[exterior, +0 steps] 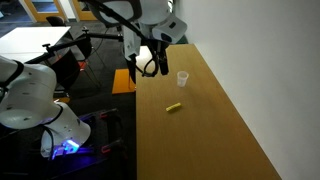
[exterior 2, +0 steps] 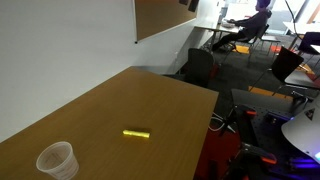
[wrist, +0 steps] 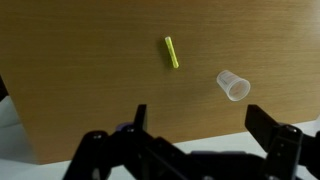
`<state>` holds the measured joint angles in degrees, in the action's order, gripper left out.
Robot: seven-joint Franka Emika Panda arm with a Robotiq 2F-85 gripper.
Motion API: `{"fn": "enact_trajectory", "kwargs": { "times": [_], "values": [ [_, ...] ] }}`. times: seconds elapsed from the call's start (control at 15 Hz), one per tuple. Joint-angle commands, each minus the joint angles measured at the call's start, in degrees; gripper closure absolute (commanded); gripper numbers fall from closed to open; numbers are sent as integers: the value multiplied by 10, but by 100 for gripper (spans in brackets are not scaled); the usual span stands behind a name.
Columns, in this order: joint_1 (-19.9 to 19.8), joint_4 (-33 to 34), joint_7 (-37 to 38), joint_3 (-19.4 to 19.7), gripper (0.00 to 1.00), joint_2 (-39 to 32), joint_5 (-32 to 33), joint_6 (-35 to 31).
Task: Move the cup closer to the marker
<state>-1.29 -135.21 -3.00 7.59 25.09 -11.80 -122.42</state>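
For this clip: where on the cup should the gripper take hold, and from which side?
Judging by its pose, come from above and close across the upper wall just under the rim. The cup stands upright, mouth up, slightly tapered, with nothing touching it; the marker lies well apart.

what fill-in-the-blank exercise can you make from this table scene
1. The marker lying flat is coloured ____.
2. The cup stands ____ on the wooden table.
3. The gripper has its jaws ____, holding nothing.

Missing words: yellow; upright; open
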Motion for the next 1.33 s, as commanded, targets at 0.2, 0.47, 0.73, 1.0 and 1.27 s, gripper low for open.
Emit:
{"fn": "enact_trajectory", "kwargs": {
  "times": [0.2,0.47,0.73,1.0,1.27],
  "values": [
    [26,59,8,-31,0,-116,-60,-47],
    [30,95,28,-55,0,-192,-64,-93],
    [33,125,78,-81,0,-268,-35,-174],
    [41,161,106,-97,0,-332,-30,-192],
    [50,195,118,-110,0,-381,-35,-193]
  ]
}}
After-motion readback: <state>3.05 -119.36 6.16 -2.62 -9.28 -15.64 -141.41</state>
